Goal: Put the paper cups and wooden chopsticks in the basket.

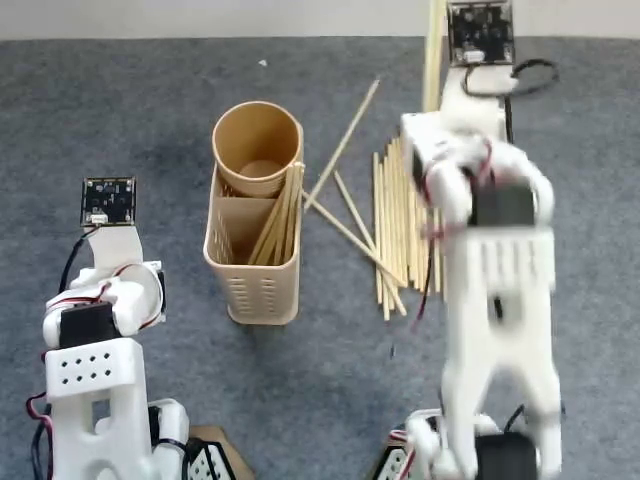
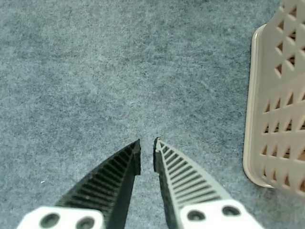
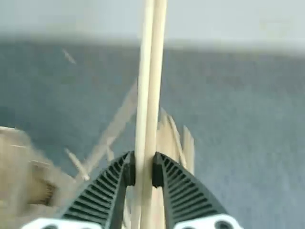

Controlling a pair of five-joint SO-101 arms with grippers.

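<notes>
The right jaws clench two chopsticks; the left jaws sit partly open, empty. The sticks could pivot, missing the basket or toppling the paper cup.

One basket and one paper cup are visible. Two held chopsticks sit in the right pincer. Near it lie loose chopsticks, a dozen or more, too crowded to count exactly. Farther from it are four or five basket chopsticks. With the left pincer, pincers number two.
</notes>
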